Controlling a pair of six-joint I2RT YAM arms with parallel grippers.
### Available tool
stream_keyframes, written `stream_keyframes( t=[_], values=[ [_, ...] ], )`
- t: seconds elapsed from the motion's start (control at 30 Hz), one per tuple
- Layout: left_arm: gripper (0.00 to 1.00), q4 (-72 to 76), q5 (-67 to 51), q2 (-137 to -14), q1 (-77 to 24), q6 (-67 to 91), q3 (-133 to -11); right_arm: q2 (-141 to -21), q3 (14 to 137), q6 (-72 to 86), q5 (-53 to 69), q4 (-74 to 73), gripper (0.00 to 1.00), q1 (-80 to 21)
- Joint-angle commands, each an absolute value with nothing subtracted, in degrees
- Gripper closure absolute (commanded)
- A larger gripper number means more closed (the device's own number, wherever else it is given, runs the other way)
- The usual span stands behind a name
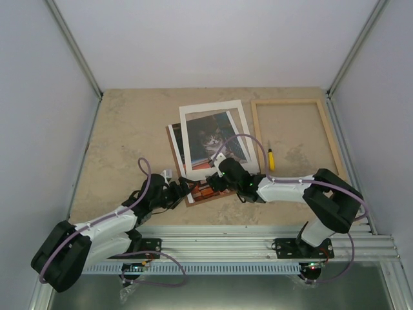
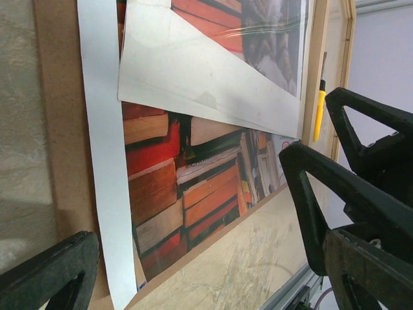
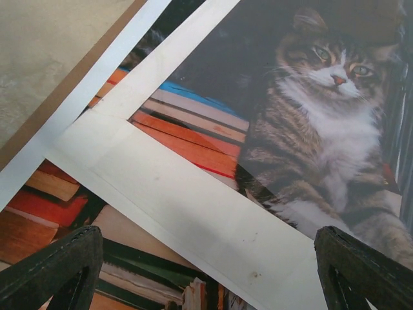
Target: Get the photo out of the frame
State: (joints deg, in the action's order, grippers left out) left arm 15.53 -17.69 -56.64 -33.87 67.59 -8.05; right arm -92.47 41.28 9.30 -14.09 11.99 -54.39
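The photo (image 1: 211, 138), a cat among orange-red books, lies on a brown backing board (image 1: 173, 138) at the table's middle. A white mat (image 1: 187, 123) lies askew over it, so the cat shows through its window. The empty pale wood frame (image 1: 330, 139) lies to the right, apart from the photo. My left gripper (image 1: 186, 187) is open at the photo's near corner; its wrist view shows the book part (image 2: 187, 187) between the fingers (image 2: 316, 200). My right gripper (image 1: 216, 175) is open just above the mat's near strip (image 3: 193, 213), with the cat (image 3: 310, 116) beyond.
A yellow-handled tool (image 1: 271, 158) lies beside the frame's left rail and also shows in the left wrist view (image 2: 319, 110). Grey walls close in three sides. An aluminium rail (image 1: 258, 236) runs along the near edge. Both arms converge at the board's near edge.
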Motion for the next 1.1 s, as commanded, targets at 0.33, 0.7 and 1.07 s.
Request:
stream_keyframes(
  t=[0.33,0.7,1.07],
  values=[
    [0.03,22.11,-19.21,-61.28,-34.80,69.74,-6.44,-91.62,40.13,10.23,-13.92,13.64,0.10,-54.23],
    [0.02,28.39,-17.23,-63.02,-34.81,72.10,-5.90,-91.40,39.95,10.28,-13.75,13.72,0.10,-54.24],
    [0.03,37.23,-14.30,-65.70,-34.81,72.74,-6.04,-90.81,39.64,10.64,-13.47,13.85,0.10,-54.23]
  ],
)
